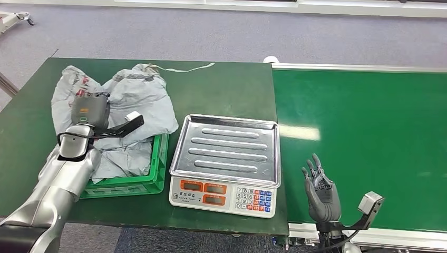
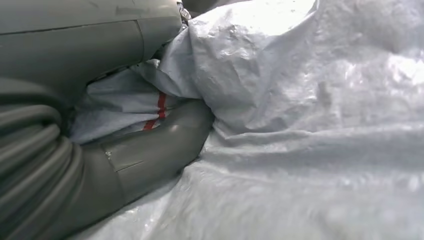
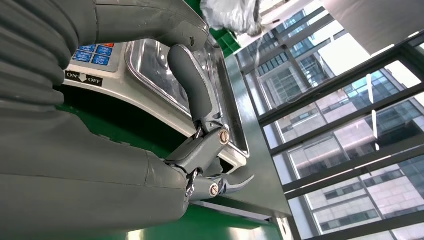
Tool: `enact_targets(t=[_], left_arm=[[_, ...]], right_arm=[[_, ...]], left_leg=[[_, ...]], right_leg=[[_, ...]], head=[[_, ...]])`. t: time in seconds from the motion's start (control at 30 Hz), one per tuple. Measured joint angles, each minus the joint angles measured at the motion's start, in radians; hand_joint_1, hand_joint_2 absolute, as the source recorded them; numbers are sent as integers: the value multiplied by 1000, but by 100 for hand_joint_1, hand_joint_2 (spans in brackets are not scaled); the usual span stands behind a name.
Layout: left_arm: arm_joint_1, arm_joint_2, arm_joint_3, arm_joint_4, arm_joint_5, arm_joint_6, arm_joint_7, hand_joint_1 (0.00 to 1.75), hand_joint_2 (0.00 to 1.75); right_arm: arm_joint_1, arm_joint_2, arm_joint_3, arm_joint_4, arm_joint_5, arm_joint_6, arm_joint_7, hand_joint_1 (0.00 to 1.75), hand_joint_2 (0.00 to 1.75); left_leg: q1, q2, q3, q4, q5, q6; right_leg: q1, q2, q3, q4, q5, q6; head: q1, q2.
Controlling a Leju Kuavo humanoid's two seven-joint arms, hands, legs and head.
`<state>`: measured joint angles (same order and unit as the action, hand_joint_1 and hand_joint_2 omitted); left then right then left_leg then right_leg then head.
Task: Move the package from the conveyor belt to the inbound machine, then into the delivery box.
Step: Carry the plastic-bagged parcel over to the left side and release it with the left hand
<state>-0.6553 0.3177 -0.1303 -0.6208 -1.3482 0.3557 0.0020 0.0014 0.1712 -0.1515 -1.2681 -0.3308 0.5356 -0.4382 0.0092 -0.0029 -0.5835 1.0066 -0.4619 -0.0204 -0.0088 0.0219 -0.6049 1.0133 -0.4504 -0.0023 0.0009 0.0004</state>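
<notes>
Several crumpled grey plastic packages (image 1: 139, 95) are heaped in and over a green basket (image 1: 156, 176) on the dark green table. My left hand (image 1: 89, 110) lies on top of that heap. In the left wrist view a fold of a grey package (image 2: 125, 107) with red stripes sits pinched between the thumb (image 2: 160, 150) and the fingers above it. My right hand (image 1: 320, 191) hovers over the near edge of the green conveyor belt (image 1: 363, 132), fingers apart and holding nothing. The right wrist view has this hand (image 3: 100, 165) beside the scale (image 3: 84, 78).
A weighing scale (image 1: 224, 199) with a steel tray (image 1: 226, 142) stands between the basket and the belt. The table's front edge runs just below the scale. Grey floor lies beyond the table and belt.
</notes>
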Motion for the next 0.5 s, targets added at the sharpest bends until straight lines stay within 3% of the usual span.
enact_targets(t=[0.03, 0.23, 0.5], left_arm=[[9, 0, 32, 0, -22, -8, 9, 0, 175], [46, -9, 170, -20, -91, -37, 5, 0, 175], [79, -57, 233, -96, -68, -95, -64, 0, 175]], right_arm=[[0, 1, 0, -2, 3, -3, 1, 0, 175], [2, 9, 0, -18, 13, -13, 6, 0, 175], [15, 18, 0, -55, 36, -28, 16, 0, 175]], left_leg=[[0, 0, 0, 0, 0, 0], [0, 0, 0, 0, 0, 0], [0, -1, 0, 0, 0, 0]], right_leg=[[0, 0, 0, 0, 0, 0], [0, -1, -1, 0, 0, 0], [0, -1, 0, 0, 0, 0]], head=[[0, 0], [0, 0], [0, 0]])
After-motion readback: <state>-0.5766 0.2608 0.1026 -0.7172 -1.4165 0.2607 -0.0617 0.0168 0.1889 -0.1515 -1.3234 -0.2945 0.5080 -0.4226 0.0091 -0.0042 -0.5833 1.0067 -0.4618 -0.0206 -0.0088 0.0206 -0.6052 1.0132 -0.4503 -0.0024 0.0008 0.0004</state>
